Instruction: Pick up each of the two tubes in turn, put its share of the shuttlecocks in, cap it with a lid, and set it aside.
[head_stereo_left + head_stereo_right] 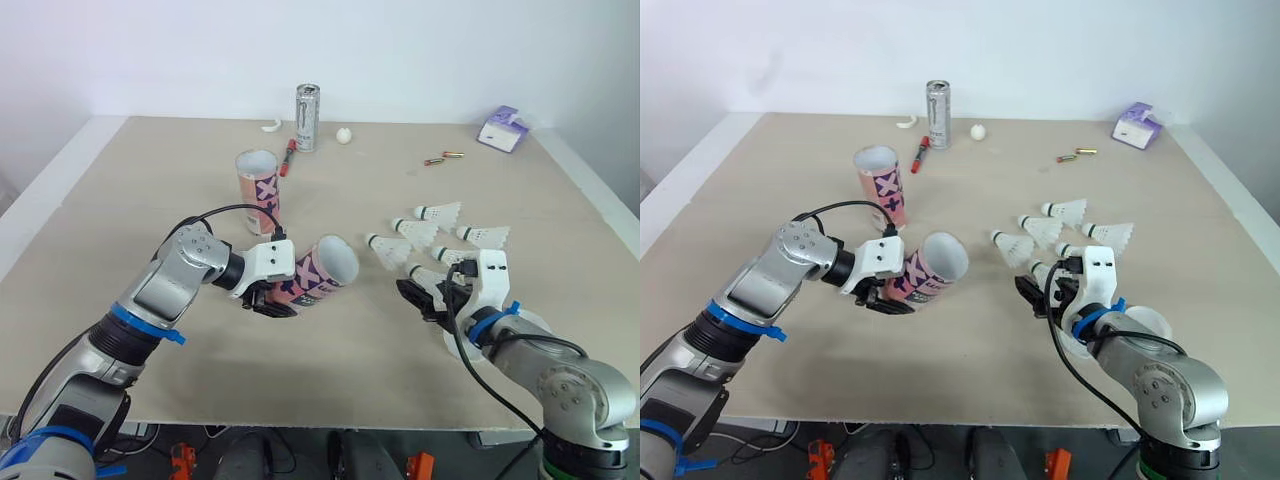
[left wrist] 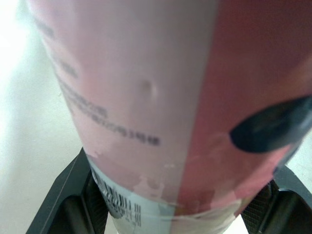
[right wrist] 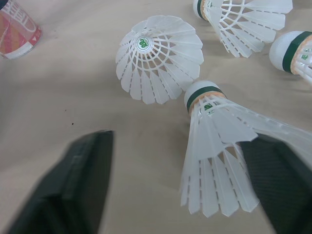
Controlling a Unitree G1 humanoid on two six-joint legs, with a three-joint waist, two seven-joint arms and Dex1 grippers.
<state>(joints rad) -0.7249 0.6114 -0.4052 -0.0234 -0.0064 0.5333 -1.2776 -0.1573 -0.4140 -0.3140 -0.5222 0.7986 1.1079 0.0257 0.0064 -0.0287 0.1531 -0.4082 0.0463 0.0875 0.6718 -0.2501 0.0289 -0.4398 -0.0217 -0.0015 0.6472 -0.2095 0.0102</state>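
Observation:
My left gripper (image 1: 270,298) is shut on a pink patterned tube (image 1: 315,275), held tilted just above the table with its open mouth facing right; the tube's wall (image 2: 146,107) sits between both fingers in the left wrist view. A second pink tube (image 1: 258,188) stands upright behind it. Several white shuttlecocks (image 1: 425,230) lie on the table to the right. My right gripper (image 1: 425,292) is open low over the nearest shuttlecock (image 3: 214,141), which lies between its fingers (image 3: 83,185), cork pointing away.
A white lid (image 1: 1145,322) lies by my right forearm. At the table's back stand a silver can (image 1: 307,117), a red marker (image 1: 288,157), a small white ball (image 1: 344,135), two batteries (image 1: 441,158) and a purple-white box (image 1: 502,130).

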